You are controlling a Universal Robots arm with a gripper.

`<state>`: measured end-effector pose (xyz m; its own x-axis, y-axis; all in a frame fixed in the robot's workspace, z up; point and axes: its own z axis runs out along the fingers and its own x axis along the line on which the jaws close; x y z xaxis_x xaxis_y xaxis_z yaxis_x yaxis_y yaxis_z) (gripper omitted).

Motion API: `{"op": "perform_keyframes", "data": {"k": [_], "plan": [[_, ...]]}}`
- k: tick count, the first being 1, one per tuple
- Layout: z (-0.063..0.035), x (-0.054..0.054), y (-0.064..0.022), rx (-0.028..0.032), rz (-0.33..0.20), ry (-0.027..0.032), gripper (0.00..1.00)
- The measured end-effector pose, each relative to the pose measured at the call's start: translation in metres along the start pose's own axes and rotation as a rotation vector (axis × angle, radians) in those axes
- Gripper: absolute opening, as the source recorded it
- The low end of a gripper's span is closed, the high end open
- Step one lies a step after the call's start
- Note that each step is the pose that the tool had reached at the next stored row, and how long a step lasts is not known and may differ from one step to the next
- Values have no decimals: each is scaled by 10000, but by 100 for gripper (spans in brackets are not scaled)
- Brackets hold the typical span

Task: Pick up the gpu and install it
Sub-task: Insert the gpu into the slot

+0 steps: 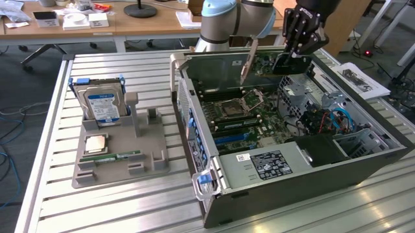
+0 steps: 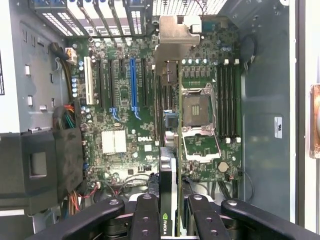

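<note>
My hand [image 2: 170, 209] is closed part-way on the gpu [image 2: 167, 172], fingers [image 2: 146, 212] clamped on both flat faces near one end. It hangs edge-down over the open case [image 1: 324, 172], above the motherboard [image 2: 120, 117].

I judge the card light and stiff but fragile. The board and its contact edge would not take knocks or twisting, so a hold on the flat faces suits it. They look smooth, so it could slide if it catches on something.

Its metal bracket [image 2: 175, 37] is at the far end from my fingers, near the case's slotted rear wall [image 2: 95, 20]. The long blue slot [image 2: 133, 85] lies just beside the card's line. The processor socket [image 2: 196, 112] is on the other side.

Room is tight, with case walls all round and cables [image 1: 327, 119] nearby. The surface [image 1: 116, 204] outside carries a hard drive [image 1: 104, 107], well apart.
</note>
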<state>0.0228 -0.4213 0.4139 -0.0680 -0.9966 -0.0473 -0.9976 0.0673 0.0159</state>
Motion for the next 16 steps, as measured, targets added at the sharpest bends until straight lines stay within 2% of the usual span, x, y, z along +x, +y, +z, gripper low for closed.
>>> {"op": "perform_keyframes", "data": {"k": [9, 16], "plan": [[36, 7, 82, 6, -22, 0, 27], [40, 8, 85, 6, -25, -1, 27]]}}
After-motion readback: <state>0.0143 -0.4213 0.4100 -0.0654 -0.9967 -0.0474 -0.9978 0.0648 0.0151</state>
